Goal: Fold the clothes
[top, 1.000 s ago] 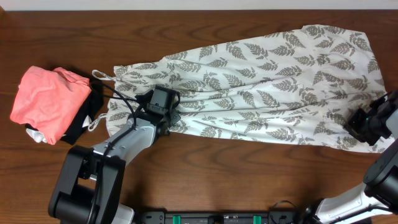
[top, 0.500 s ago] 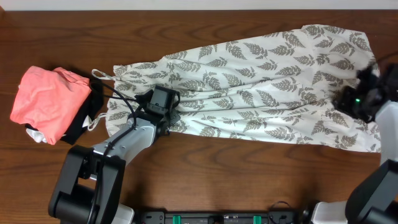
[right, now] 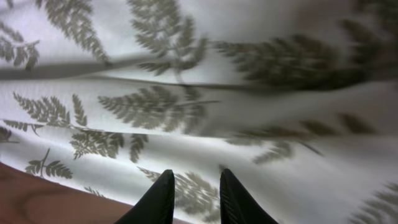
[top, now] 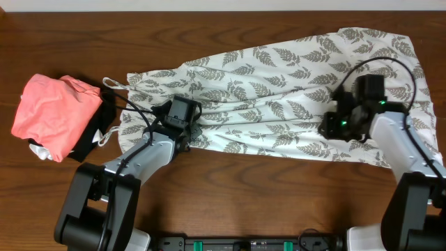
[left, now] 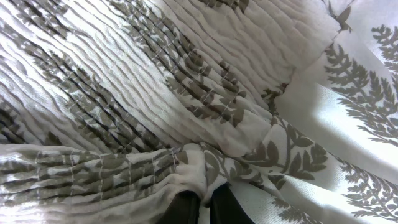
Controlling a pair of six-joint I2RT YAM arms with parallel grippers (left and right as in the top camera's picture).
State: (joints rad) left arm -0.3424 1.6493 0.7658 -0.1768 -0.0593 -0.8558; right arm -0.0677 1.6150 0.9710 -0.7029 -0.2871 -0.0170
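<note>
The clothes [top: 279, 90], a long white dress printed with grey fern leaves, lie spread flat across the table from left to right, thin straps [top: 111, 84] at the left end. My left gripper [top: 187, 130] rests on the gathered top part near its front edge. In the left wrist view it [left: 204, 203] is shut on a pinched fold of that fabric [left: 186, 124]. My right gripper [top: 332, 127] hovers over the skirt part near its front hem. Its dark fingertips [right: 163, 186] stand apart with nothing between them, only the cloth [right: 249, 112] below.
A salmon-pink folded garment [top: 54, 111] lies at the far left on top of a black folded cloth [top: 95, 137], close to the dress straps. Bare brown table [top: 279, 202] runs along the front, and a strip of it [right: 37, 199] shows beside the hem.
My right arm has swung from the table's right edge leftward and now sits over the skirt. The left gripper and the dress have stayed where they were.
</note>
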